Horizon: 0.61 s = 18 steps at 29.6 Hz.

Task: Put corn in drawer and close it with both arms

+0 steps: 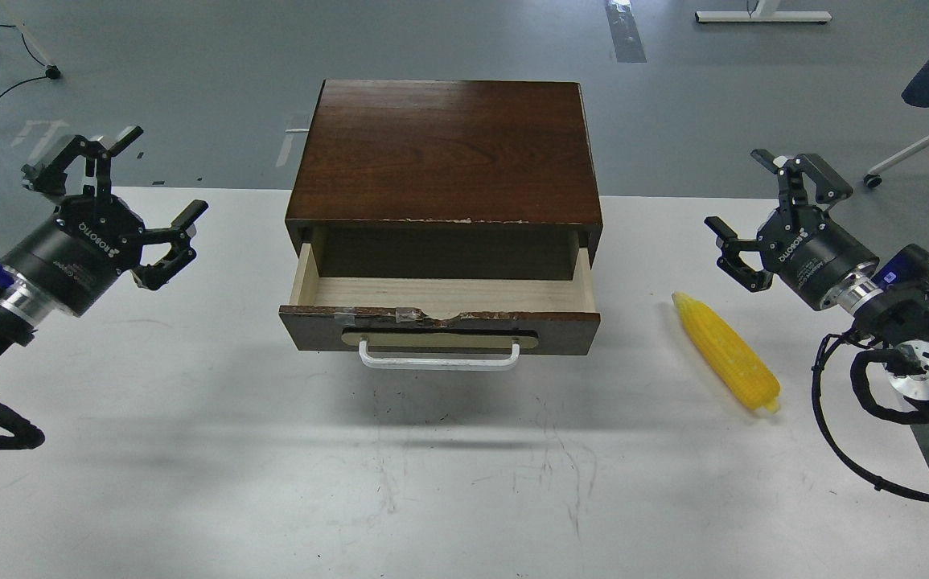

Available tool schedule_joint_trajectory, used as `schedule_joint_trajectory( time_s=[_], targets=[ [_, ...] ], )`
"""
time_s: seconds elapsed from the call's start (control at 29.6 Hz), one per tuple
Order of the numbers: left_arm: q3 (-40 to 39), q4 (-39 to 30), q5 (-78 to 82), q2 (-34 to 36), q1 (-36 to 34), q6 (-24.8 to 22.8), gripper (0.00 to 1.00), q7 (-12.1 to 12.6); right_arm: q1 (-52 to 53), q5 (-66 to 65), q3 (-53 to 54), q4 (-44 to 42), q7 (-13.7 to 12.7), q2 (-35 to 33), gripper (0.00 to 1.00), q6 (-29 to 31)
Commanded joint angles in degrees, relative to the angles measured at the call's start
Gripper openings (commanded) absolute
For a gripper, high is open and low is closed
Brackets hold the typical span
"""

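A dark brown cabinet stands at the table's middle back. Its drawer is pulled out toward me, showing a pale wood floor with nothing on it and a white bar handle on the front. The yellow corn lies on the table to the drawer's right, its pointed tip toward the back. My right gripper hovers open just above and right of the corn, apart from it. Far off at the left, my left gripper hangs open with nothing between its fingers.
The white table runs wide in front of the drawer. Its right edge slants close behind my right arm. Beyond the table is grey floor with chair legs at the right and cables at the far left.
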Motion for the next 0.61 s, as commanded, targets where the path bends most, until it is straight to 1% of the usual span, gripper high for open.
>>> schedule_joint_trajectory(
  time_s=[0.0, 0.34, 0.51, 0.57],
  targets=[
    [0.0, 0.0, 0.0, 0.0, 0.0, 0.0, 1.0, 0.0, 0.0, 0.0, 0.0, 0.0, 0.0, -0.1, 0.99, 0.0],
    [-0.3, 0.0, -0.4, 0.1, 0.0, 0.0, 1.0, 0.0, 0.7, -0.3, -0.3, 0.2, 0.0, -0.2, 1.0, 0.2],
    [-1.7, 0.0, -0.5, 0.3, 0.0, 0.0, 1.0, 0.0, 3.2, -4.2, -0.4, 0.8, 0.0, -3.7, 1.0, 0.4],
    [-1.7, 0.0, -0.5, 0.3, 0.0, 0.0, 1.0, 0.0, 5.2, -9.1, -0.9, 0.8, 0.0, -5.2, 1.0, 0.5]
  ],
)
